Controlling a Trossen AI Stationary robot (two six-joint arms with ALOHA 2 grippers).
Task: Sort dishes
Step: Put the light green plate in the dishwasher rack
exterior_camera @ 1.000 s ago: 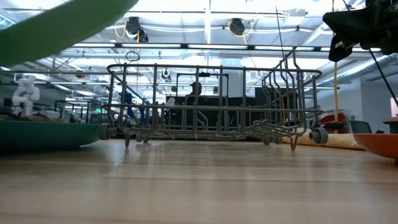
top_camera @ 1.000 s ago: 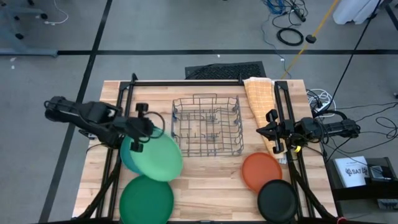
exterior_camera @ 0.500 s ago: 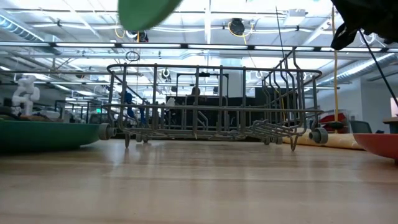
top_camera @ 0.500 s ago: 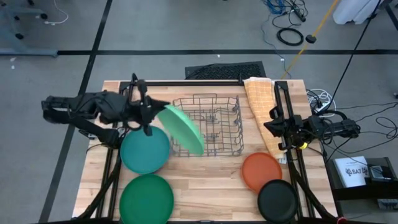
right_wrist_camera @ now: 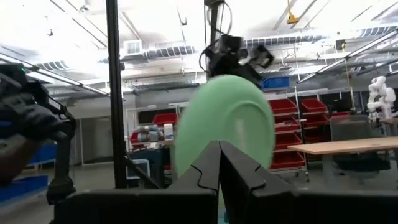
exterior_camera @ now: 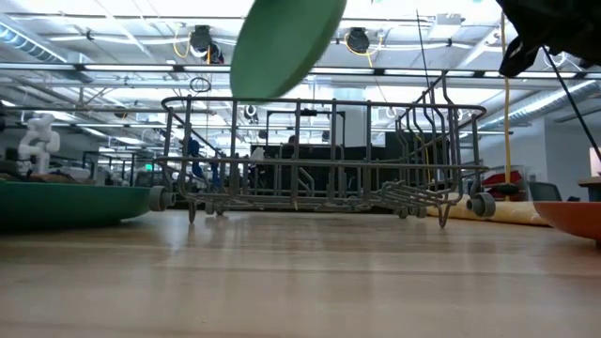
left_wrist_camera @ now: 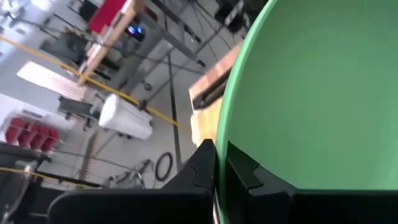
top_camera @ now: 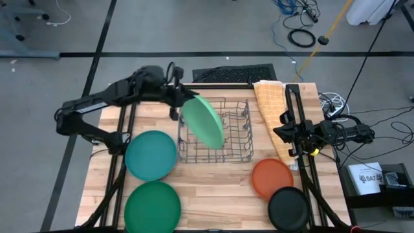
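Dark green plate: the flat round dark green plastic plate (top_camera: 152, 206) lies on the wooden table (top_camera: 220, 197) at its near left edge.
Black plate: the small round black plastic plate (top_camera: 288, 208) lies at the near right, touching the small orange plastic plate (top_camera: 272, 177) just behind it.
Teal plate: the flat round teal plastic plate (top_camera: 151, 155) rests flat, left of the grey wire dish rack (top_camera: 234, 149).
Right gripper: the right gripper (top_camera: 279, 134) hangs beside the folded yellow-orange cloth (top_camera: 270, 103), fingers pressed together, empty.
Left gripper: the left gripper (top_camera: 179, 98) is clenched on the rim of the large light green plastic plate (top_camera: 203, 122).
Light green plate: held tilted on edge in the air above the rack's left half.
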